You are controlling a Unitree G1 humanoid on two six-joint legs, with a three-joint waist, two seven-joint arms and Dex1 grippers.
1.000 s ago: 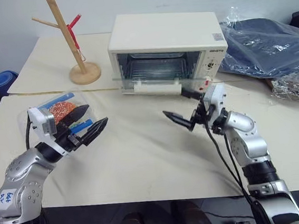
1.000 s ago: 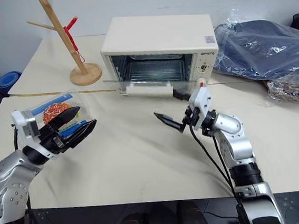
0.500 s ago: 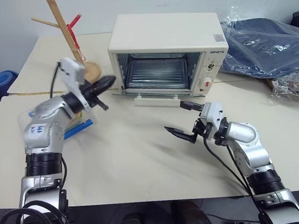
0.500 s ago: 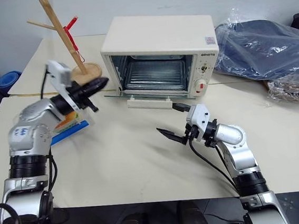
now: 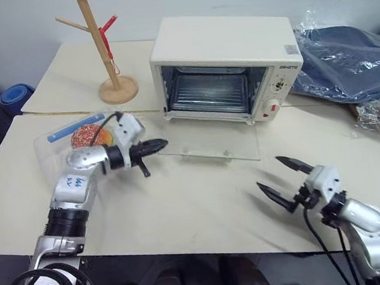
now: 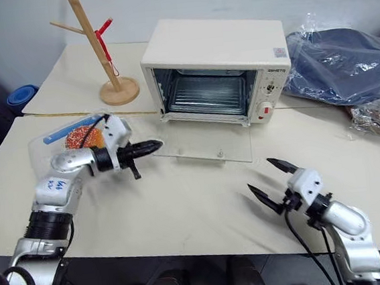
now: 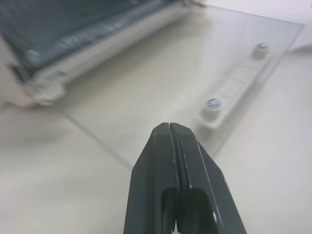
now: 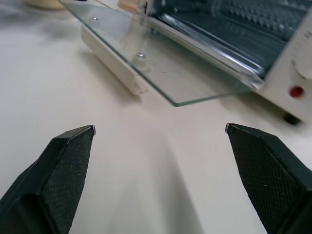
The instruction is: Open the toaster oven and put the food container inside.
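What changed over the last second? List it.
The left gripper left the food container, swung across to the edge of the glass door and shut empty. The right gripper, open, pulled back toward the table's near edge. The door dropped lower. The toaster oven and container stayed put.

There's a short dark brand word on the toaster oven (image 5: 225, 65), up at the panel's one o'clock corner above the knobs, but it's too small to read. Nothing else carries legible text.
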